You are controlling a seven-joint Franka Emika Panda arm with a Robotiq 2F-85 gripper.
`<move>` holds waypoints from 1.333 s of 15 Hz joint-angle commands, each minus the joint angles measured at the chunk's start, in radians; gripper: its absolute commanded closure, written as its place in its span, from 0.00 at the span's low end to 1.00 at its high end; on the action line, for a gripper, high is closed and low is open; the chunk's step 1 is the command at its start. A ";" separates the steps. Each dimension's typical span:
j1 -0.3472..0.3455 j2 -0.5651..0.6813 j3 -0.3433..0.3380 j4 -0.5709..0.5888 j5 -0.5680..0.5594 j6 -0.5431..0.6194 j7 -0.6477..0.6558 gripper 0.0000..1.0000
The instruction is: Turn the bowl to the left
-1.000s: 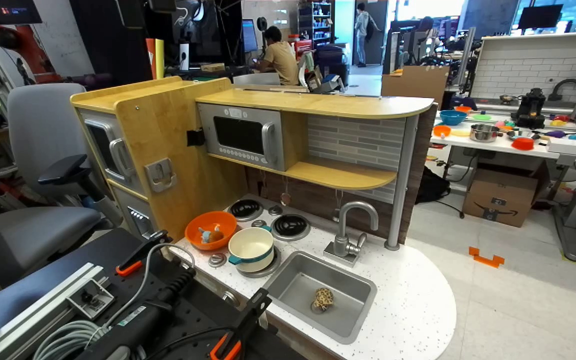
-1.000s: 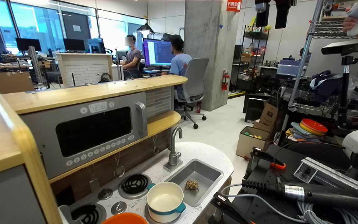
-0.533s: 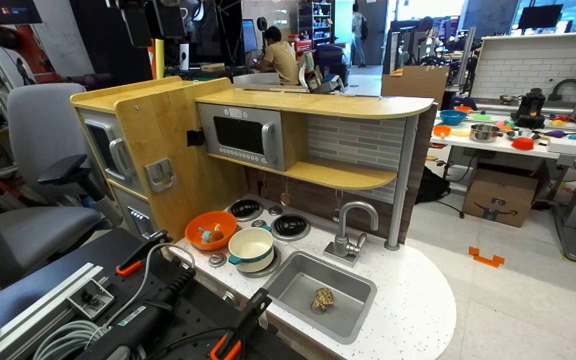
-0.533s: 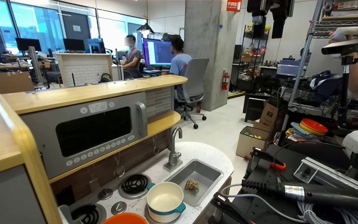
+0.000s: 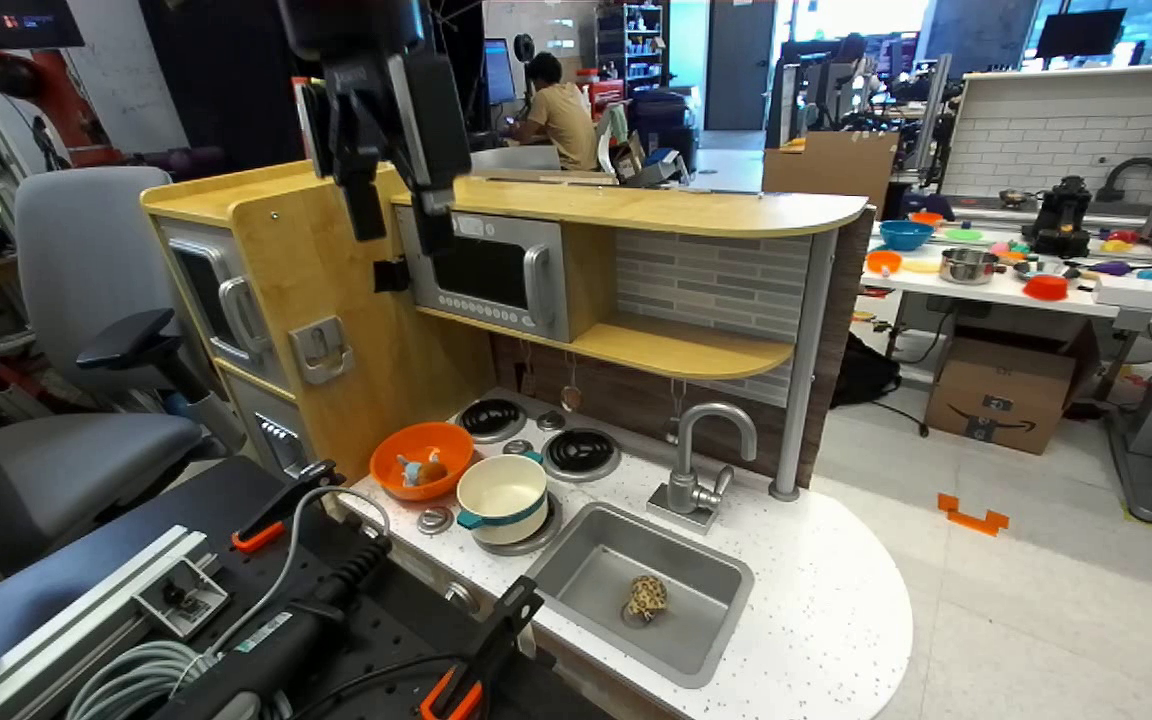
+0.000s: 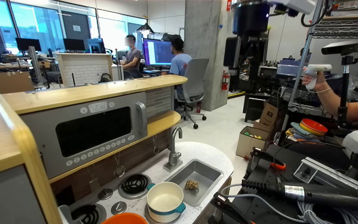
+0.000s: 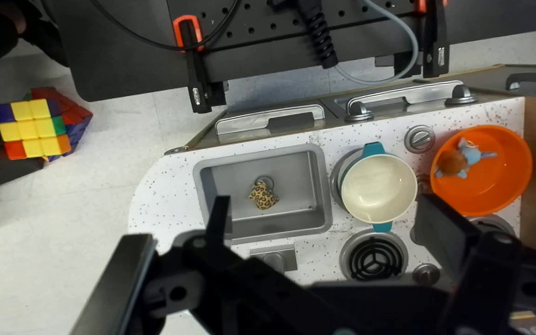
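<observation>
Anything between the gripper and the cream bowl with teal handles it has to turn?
Nothing visible: the wrist view shows the cream bowl unobstructed, lower than the open gripper. The orange bowl, close beside it, might crowd the grasp, though.

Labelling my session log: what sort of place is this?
Probably a robotics lab: a toy-like kitchen unit fills the foreground, with a computer monitor beyond it and what looks like a red robot arm farther back.

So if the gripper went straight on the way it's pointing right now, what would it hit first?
Probably the white countertop around the sink, next to the cream bowl; in the wrist view the gripper points down that way. Depth and tilt are unclear, so the exact spot is uncertain.
</observation>
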 commanded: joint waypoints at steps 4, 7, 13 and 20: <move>0.021 0.346 0.003 0.037 0.031 0.244 -0.010 0.00; 0.033 0.489 0.006 0.063 0.063 0.363 -0.029 0.00; 0.040 0.766 0.036 0.192 0.115 0.511 -0.088 0.00; 0.060 1.074 0.075 0.410 0.092 0.584 -0.140 0.00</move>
